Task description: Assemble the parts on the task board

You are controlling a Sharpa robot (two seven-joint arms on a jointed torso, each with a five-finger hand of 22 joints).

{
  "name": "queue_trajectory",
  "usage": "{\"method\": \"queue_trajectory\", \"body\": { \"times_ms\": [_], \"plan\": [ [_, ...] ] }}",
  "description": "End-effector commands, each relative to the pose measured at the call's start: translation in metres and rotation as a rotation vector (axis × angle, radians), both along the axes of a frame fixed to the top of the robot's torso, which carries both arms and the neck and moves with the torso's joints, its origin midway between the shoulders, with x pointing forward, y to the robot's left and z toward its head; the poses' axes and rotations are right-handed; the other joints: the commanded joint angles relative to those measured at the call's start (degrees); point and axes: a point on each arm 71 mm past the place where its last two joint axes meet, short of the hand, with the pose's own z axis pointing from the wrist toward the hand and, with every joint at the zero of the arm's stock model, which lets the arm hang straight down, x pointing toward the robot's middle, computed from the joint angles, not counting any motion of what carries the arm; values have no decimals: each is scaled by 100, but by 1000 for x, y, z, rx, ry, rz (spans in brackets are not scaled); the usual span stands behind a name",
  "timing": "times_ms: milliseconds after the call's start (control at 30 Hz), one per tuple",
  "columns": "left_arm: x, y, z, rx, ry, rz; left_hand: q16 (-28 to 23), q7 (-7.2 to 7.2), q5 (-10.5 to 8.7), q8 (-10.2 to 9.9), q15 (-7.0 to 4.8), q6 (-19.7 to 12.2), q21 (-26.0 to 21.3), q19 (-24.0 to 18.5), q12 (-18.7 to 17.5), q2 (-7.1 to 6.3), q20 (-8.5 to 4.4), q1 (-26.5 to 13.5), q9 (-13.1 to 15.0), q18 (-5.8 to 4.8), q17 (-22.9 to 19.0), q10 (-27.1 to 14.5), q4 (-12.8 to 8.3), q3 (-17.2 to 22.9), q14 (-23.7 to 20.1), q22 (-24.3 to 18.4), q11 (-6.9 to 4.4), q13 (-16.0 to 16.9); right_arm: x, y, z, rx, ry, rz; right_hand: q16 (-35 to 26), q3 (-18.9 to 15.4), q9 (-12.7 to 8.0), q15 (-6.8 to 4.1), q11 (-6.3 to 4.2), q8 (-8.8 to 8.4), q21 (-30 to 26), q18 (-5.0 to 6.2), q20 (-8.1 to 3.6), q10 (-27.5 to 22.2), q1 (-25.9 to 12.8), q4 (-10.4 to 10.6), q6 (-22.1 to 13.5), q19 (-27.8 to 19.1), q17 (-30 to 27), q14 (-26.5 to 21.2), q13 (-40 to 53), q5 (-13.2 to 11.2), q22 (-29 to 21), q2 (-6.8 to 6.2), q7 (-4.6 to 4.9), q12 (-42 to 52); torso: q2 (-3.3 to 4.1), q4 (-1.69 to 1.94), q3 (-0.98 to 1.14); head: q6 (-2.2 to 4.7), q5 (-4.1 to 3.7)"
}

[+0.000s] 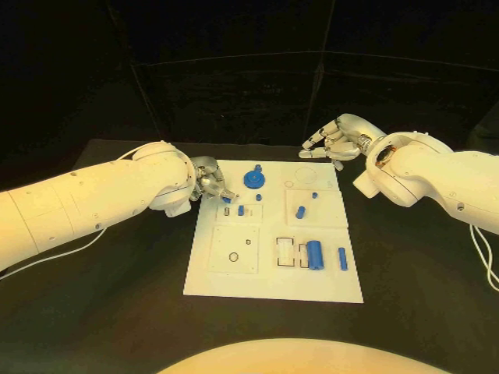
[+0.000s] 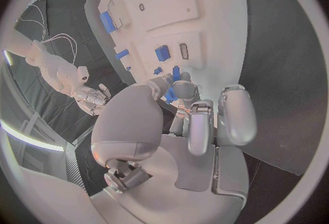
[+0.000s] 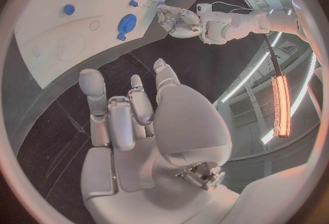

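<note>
One small blue plastic peg (image 1: 226, 200) is pinched in the left hand (image 1: 208, 184) at the white task board's (image 1: 267, 287) 10 o'clock edge. Its long axis looks roughly upright, sockets lying toward 6 o'clock; the right hand (image 1: 334, 140), loosely curled and holding nothing, hovers beyond 1 o'clock

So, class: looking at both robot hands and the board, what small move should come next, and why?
Probably lower the left robot hand to seat the small blue part pinched in its fingertips over the task board; the right robot hand hangs empty beyond the board's far edge.
</note>
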Motion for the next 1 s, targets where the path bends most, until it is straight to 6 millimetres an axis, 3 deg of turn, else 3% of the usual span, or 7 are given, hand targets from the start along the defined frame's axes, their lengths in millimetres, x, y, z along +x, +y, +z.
{"method": "queue_trajectory", "body": {
  "times_ms": [33,1000],
  "plan": [
    [-2,-1,0,-14,-23,21,35,-28,-30,34,5,7,-9,38,20,15,1,-42,13,-1,1510,39,-732,777,604,0,12,0,0,1,2,5,-5,9,-29,-36,-6,-42,-15,27,-25,73,-11,-28,-6,6,-23,-37,-5,270,-6,25,-6,47,-13,-28,11,-15,-1,3,17],
    [-13,-1,-11,81,49,-52,35,-39,-47,54,-2,4,-12,40,19,-8,-3,-64,23,-1,1510,41,-750,815,604,0,1,-6,0,3,1,2,-3,10,-24,-45,-6,-42,-15,30,-25,72,-11,-23,-3,10,-24,-34,7,273,-1,29,-2,53,-13,-21,10,-13,-3,-47,31]
  ]
}}
